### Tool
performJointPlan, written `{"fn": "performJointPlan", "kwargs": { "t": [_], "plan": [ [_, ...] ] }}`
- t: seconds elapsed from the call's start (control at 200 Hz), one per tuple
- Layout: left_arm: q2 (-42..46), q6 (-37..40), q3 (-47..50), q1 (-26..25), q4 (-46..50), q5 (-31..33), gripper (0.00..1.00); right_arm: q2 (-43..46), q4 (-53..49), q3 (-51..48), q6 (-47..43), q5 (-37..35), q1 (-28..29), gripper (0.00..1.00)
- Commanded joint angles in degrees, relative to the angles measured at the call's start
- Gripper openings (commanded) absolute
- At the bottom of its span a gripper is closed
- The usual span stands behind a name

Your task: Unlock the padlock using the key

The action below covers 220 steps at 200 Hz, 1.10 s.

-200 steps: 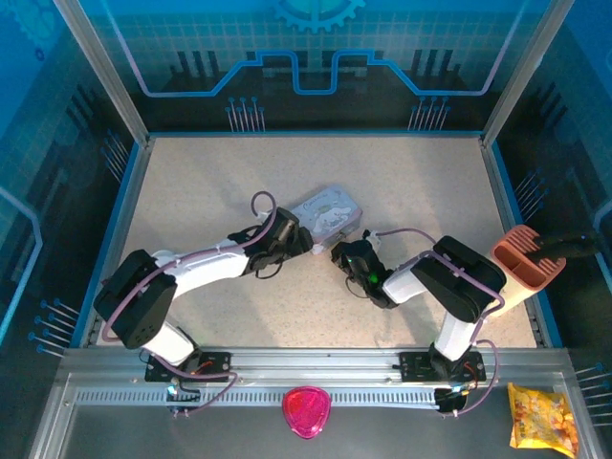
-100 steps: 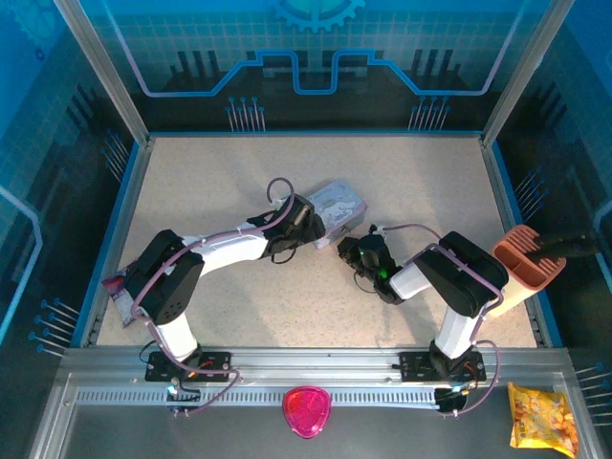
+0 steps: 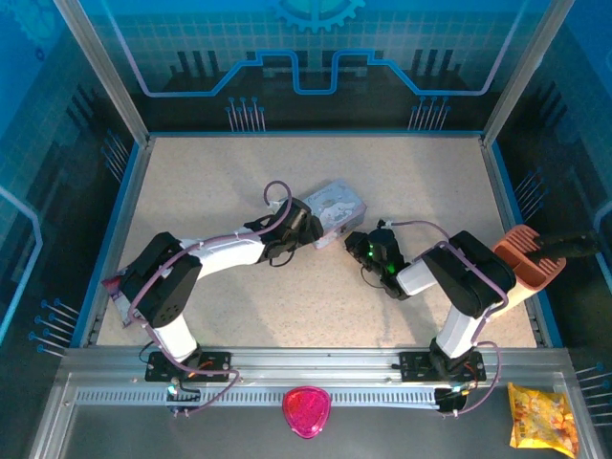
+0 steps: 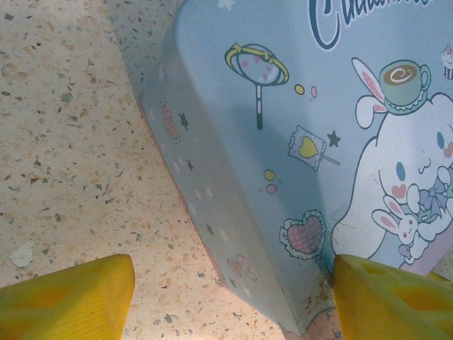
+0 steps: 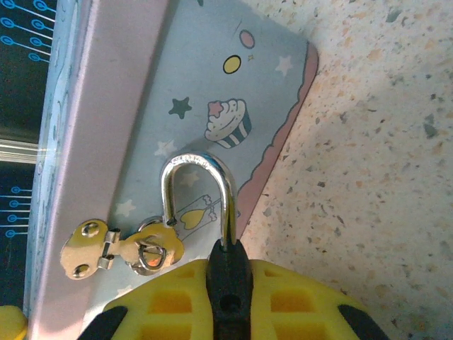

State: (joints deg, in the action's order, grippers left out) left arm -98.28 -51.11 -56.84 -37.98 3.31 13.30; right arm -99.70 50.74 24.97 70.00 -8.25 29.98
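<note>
The pale blue cartoon tin (image 3: 337,203) lies mid-table. My left gripper (image 3: 314,229) is at its near-left corner. In the left wrist view the left gripper (image 4: 230,301) is open, one yellow finger (image 4: 67,297) over bare table and the other (image 4: 393,301) against the tin (image 4: 304,142). My right gripper (image 3: 356,244) is at the tin's near-right side. In the right wrist view the right gripper (image 5: 228,263) is shut on the padlock (image 5: 228,283). Its silver shackle (image 5: 197,160) arches up, with the free leg out of the body beside the gold hasp (image 5: 120,248). The key is out of view.
A salmon holder (image 3: 524,263) with a black tool in it stands at the right wall. A pink disc (image 3: 306,411) and a yellow snack bag (image 3: 542,416) lie in front of the rail. A small packet (image 3: 115,287) sits by the left wall.
My left arm has stretched forward and right, onto the tin's corner. The tin has slid a little to the right. My right gripper has shifted up and right, with the padlock still in it.
</note>
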Motion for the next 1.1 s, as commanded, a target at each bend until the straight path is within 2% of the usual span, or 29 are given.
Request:
{"fn": "performJointPlan", "kwargs": {
  "t": [0.0, 0.08, 0.28, 0.4, 0.495, 0.64, 0.856, 1.031, 1.096],
  "plan": [
    [0.64, 0.65, 2.63, 0.22, 8.35, 2.04, 0.74, 4.21, -5.00, 1.31, -2.54, 0.00, -0.47, 0.07],
    [2.47, 2.47, 2.39, 0.42, 8.58, 1.44, 0.75, 8.81, -15.41, 2.05, -5.84, -0.31, -0.37, 0.08],
    [6.85, 9.75, -2.92, 1.24, 12.76, -6.74, 0.84, 19.41, -40.43, 5.15, -16.59, 1.09, 1.23, 0.09],
    [12.20, 13.76, -1.25, 1.38, 13.72, -4.62, 0.87, 24.07, -51.06, 6.45, -20.60, 2.51, 2.81, 0.09],
    [17.44, 16.63, 3.64, 1.75, 12.88, -1.14, 0.89, 27.28, -57.36, 6.80, -23.41, 2.64, 4.73, 0.09],
    [26.90, 18.10, 13.26, 3.78, 9.98, 1.01, 0.91, 29.10, -63.19, 7.52, -27.10, 4.10, 7.92, 0.10],
    [40.80, 18.95, 23.62, 5.73, 7.41, 3.15, 0.94, 27.22, -65.33, 7.81, -28.58, 6.07, 12.05, 0.12],
    [45.57, 20.22, 26.51, 6.93, 7.23, 4.81, 0.99, 22.57, -65.55, 8.58, -28.86, 6.76, 13.41, 0.18],
    [45.98, 20.94, 26.61, 7.04, 7.53, 5.54, 0.99, 21.66, -65.68, 8.83, -29.49, 6.67, 13.44, 0.25]
  ]
}}
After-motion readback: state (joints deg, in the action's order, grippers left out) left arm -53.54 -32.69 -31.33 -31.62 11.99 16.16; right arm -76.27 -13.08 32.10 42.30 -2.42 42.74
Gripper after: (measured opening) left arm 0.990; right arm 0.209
